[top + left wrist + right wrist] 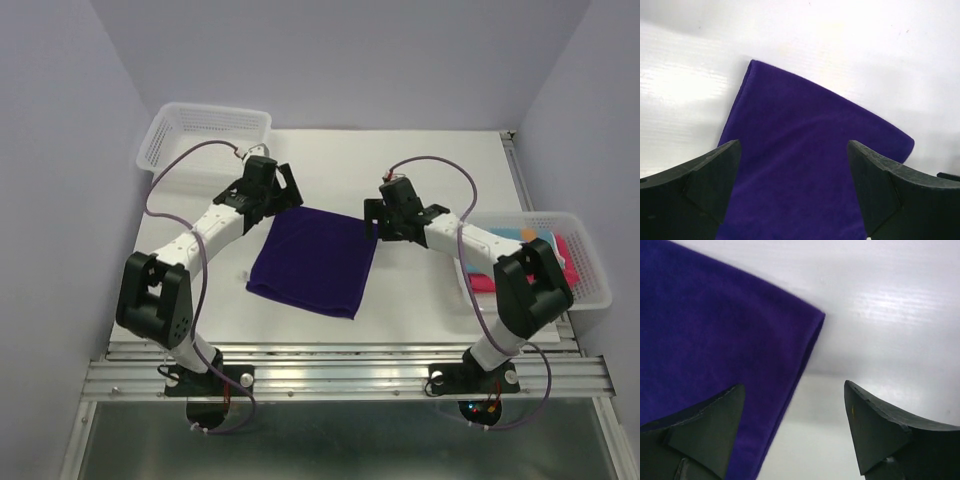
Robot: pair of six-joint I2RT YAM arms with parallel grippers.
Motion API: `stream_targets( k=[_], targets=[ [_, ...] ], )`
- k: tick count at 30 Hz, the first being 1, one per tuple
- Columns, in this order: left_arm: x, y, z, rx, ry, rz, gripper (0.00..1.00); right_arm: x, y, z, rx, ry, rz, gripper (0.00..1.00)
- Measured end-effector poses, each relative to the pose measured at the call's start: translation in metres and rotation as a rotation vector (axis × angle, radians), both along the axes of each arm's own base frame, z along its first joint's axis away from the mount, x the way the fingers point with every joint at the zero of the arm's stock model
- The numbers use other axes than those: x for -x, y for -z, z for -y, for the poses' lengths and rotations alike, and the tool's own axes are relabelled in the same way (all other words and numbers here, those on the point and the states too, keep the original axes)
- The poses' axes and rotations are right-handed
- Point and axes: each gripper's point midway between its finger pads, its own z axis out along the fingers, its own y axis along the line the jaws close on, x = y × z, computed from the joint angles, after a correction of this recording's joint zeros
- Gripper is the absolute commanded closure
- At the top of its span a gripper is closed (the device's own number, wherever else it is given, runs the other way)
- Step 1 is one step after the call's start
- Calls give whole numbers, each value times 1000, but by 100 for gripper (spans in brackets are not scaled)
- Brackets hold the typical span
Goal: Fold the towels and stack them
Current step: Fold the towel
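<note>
A dark navy-purple towel lies folded flat in the middle of the table, also seen in the left wrist view and the right wrist view. My left gripper hovers at its far left corner, open, nothing between the jaws. At the towel's far right corner my right gripper stands open over the folded edge, holding nothing. More towels, a pink one, light blue and orange, lie in the right basket.
A white mesh basket stands at the back left corner of the white table. The right basket sits at the table's right edge, partly behind my right arm. Walls close in on both sides.
</note>
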Motion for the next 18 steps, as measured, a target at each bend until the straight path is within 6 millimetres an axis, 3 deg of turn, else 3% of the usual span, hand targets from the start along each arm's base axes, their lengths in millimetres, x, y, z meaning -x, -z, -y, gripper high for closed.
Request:
stream_targets(
  k=[2, 6, 8, 12, 14, 15, 16, 18],
  targets=[
    [-14, 8, 5, -28, 14, -10, 1, -17, 6, -6, -12, -7, -13, 25],
    [-30, 25, 9, -72, 33, -41, 1, -43, 23, 0, -24, 13, -32, 27],
    [-37, 32, 11, -88, 39, -53, 1, -50, 34, 4, -20, 13, -48, 34],
    [-47, 40, 13, -105, 49, -64, 1, -58, 55, 4, -15, -11, -93, 39],
    [-51, 42, 13, -107, 51, -66, 1, -63, 59, 0, -20, -31, -96, 51],
    [-53, 43, 13, -107, 52, -67, 1, -65, 58, -2, -24, -40, -89, 62],
    [-53, 43, 13, -107, 53, -68, 1, -66, 59, -3, -23, -46, -88, 62],
    [-55, 45, 10, -103, 52, -73, 1, -65, 61, -4, -27, -55, -93, 88]
  ],
)
